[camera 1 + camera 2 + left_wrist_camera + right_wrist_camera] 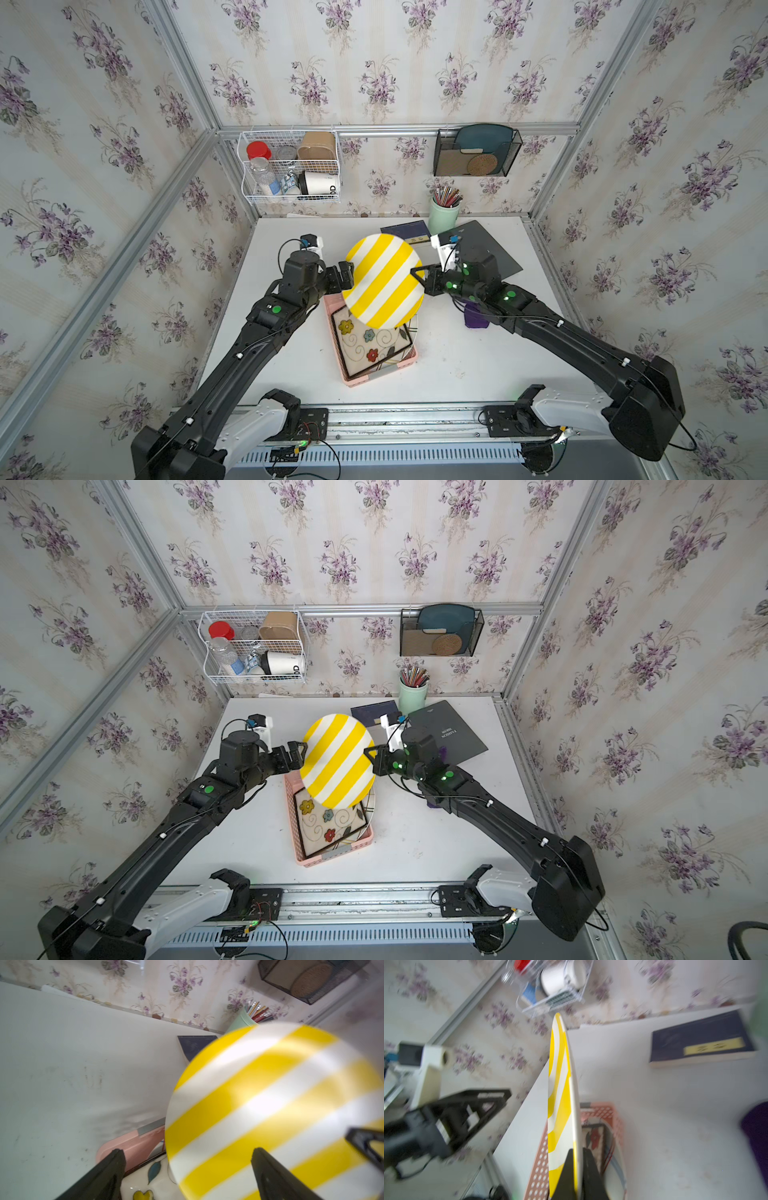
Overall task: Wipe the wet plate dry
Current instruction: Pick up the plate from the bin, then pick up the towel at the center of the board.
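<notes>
Floral wallpaper point(395, 62) — purple violets on pale stripes — covers all three walls, edged by aluminium rails point(395, 129). A white table point(478, 365) fills the middle. On the back wall, a white wire basket point(253, 195) hangs at 11 o'clock, a black mesh rack point(516, 149) at 1 o'clock.

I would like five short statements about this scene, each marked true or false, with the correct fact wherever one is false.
1. The right gripper is shut on the rim of the yellow-and-white striped round plate. True.
2. The left gripper also grips that plate. False: its fingers stand open.
3. The purple cloth lies on the white table, in neither gripper. True.
4. The pink plastic basket is empty. False: a square flower-patterned plate lies in it.
5. The striped plate rests flat on the table. False: it is held up in the air, above the basket.
</notes>
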### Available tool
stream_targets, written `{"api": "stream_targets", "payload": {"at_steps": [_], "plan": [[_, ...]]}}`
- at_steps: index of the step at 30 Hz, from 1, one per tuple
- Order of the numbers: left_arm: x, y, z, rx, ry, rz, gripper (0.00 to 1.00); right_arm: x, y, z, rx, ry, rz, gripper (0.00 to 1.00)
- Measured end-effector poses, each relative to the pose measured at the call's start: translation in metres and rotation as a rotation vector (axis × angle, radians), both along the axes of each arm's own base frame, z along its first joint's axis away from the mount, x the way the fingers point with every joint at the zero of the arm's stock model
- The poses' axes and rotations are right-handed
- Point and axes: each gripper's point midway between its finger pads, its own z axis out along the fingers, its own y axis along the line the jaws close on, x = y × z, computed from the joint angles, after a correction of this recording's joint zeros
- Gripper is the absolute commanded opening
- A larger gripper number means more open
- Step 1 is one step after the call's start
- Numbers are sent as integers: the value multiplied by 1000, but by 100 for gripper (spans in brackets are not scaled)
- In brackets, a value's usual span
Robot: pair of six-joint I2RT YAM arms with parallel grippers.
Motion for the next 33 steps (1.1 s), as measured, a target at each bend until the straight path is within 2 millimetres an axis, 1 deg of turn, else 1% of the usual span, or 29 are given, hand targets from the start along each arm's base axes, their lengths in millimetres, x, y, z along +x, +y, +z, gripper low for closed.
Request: {"api": "stream_targets", "payload": {"at_steps": [2, 3, 5, 6, 7, 8, 9, 12, 14, 15, 16, 18, 19, 21, 23, 25, 27, 28, 30, 31, 32, 33], "plan": [[0, -35, 3, 13, 3, -61, 95, 33, -50, 15, 17, -27, -196, 0], [2, -52, 2, 24, 12, -84, 95, 48, -82, 18, 23, -34, -313, 0], [9, -86, 1, 50, 23, -122, 95, 68, -149, 19, 27, -30, -531, 0], [13, -107, -8, 75, 43, -147, 95, 73, -180, 16, 27, -16, -629, 0], [18, -133, -13, 89, 57, -181, 95, 74, -208, 13, 18, -1, -714, 0], [22, -155, -21, 107, 72, -208, 95, 73, -231, 10, 12, 18, -781, 0], [26, -178, -28, 129, 87, -236, 95, 70, -249, 8, 5, 35, -836, 0], [40, -242, -46, 172, 105, -306, 95, 51, -292, 7, -5, 78, -978, 0], [51, -284, -67, 201, 118, -340, 95, 30, -313, 10, -3, 90, -1074, 0], [57, -306, -80, 212, 118, -361, 95, 19, -321, 10, 3, 93, -1118, 0], [61, -320, -97, 231, 135, -376, 96, 9, -325, 11, 6, 93, -1147, 0], [66, -344, -140, 292, 187, -409, 96, -13, -326, 2, 30, 121, -1172, 0], [70, -349, -152, 306, 198, -412, 96, -22, -324, -3, 40, 141, -1170, 0], [74, -350, -173, 337, 231, -409, 95, -39, -321, -13, 54, 181, -1172, 0], [72, -344, -194, 372, 272, -405, 95, -55, -316, -17, 70, 211, -1161, 0], [67, -337, -216, 402, 313, -410, 95, -66, -312, -16, 91, 217, -1144, 0], [55, -337, -238, 413, 357, -468, 91, -75, -308, -14, 99, 214, -1128, 0], [50, -342, -240, 416, 346, -508, 88, -79, -307, -13, 99, 215, -1120, 0], [38, -358, -240, 393, 334, -594, 83, -87, -304, -14, 78, 218, -1102, 0], [32, -366, -241, 391, 323, -630, 76, -89, -304, -15, 66, 220, -1094, 0], [27, -372, -241, 386, 313, -659, 61, -91, -303, -15, 56, 221, -1087, 0], [23, -377, -242, 380, 309, -682, 38, -92, -302, -16, 49, 224, -1080, 0]]}}
